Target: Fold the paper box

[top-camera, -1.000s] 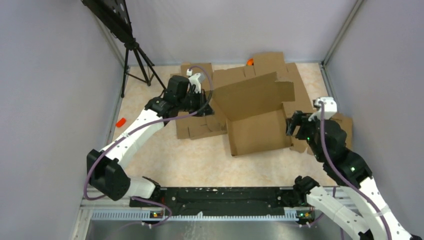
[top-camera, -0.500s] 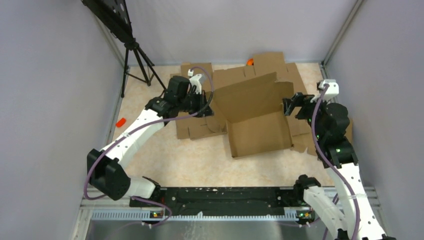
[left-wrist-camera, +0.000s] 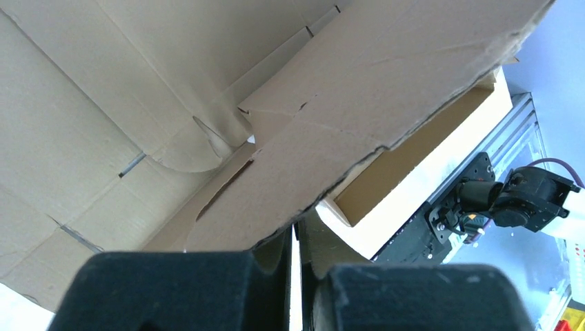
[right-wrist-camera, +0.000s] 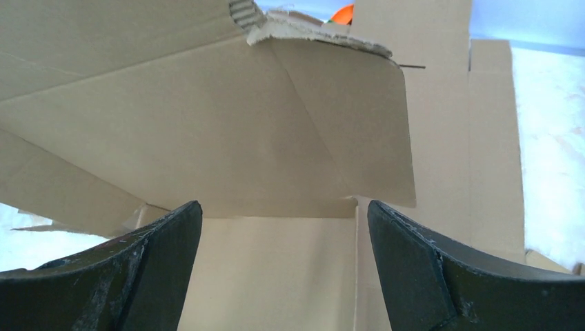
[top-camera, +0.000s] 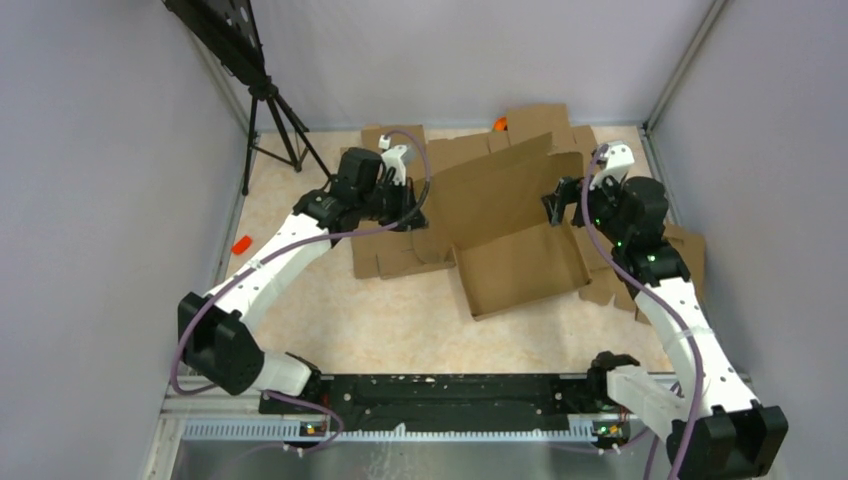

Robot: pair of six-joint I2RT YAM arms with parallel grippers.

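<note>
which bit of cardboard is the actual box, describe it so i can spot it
On the pale table, brown cardboard covers the far half. The paper box sits in the middle of it, at its near edge. Unlike the flat blanks around it, it forms a shallow tray with raised walls and a tall lid panel standing behind.

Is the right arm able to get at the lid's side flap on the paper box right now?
Probably yes: the right gripper is open, and the side flap hangs just ahead of it with nothing in between.
</note>
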